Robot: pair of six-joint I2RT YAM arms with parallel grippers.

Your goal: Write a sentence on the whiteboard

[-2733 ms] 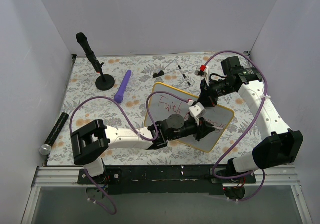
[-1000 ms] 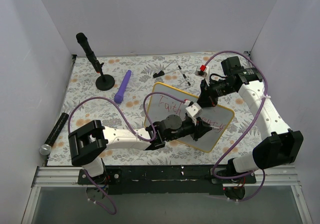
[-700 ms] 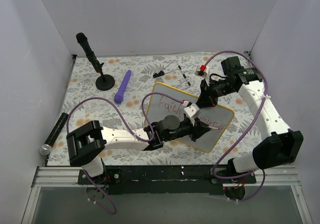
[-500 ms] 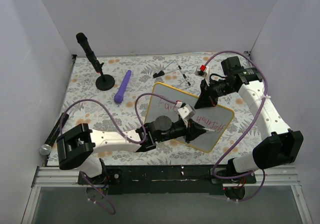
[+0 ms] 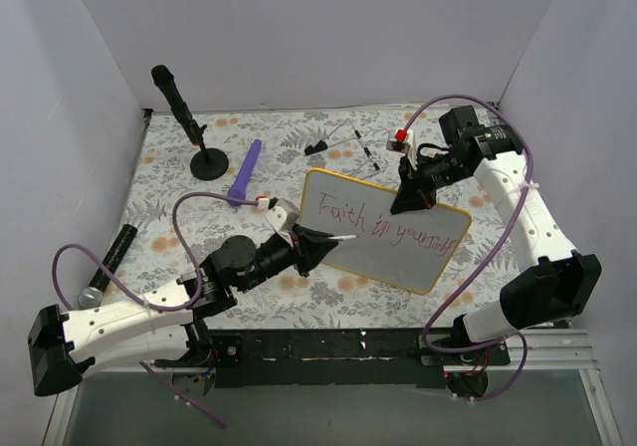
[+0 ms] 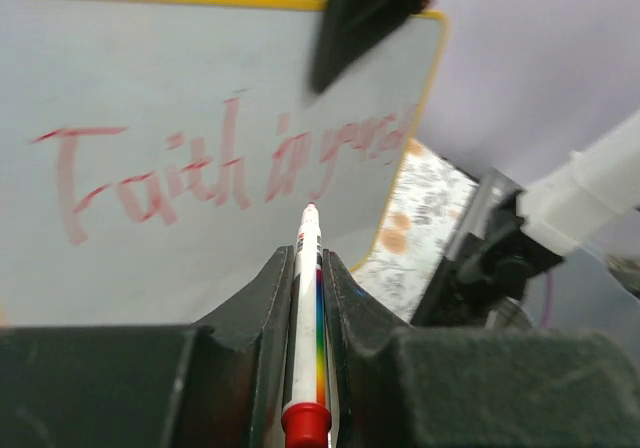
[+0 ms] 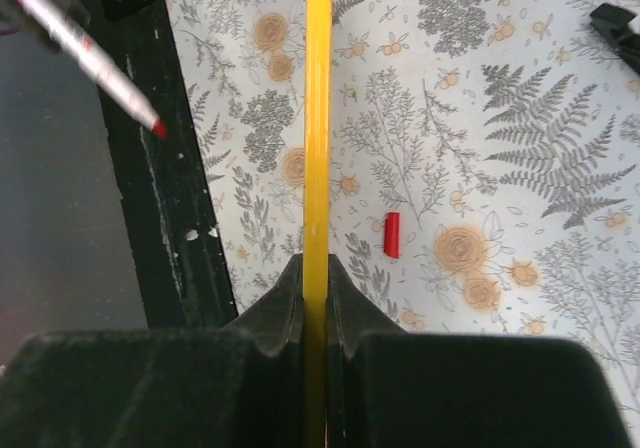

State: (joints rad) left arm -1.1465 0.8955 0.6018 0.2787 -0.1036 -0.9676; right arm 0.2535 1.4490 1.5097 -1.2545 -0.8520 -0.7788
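1. Your left fingers [image 6: 262, 313]: clamped on the marker [image 6: 305, 298], whose tip appears clear of the board, so it marks nothing.
2. The whiteboard [image 5: 398, 259]: tilted up on the worktop [image 5: 169, 207], right of centre, with the sentence [image 5: 383, 229] facing the left arm.
3. Your right fingers [image 7: 272, 313]: pinching its yellow rim [image 7: 318, 118], likely to steady it for writing.

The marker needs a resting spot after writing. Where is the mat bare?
Bare mat: the left strip between the microphone stand and the black tube, and the near edge in front of the whiteboard. Crowded: behind the whiteboard, among the black clip, pens and the right tool.
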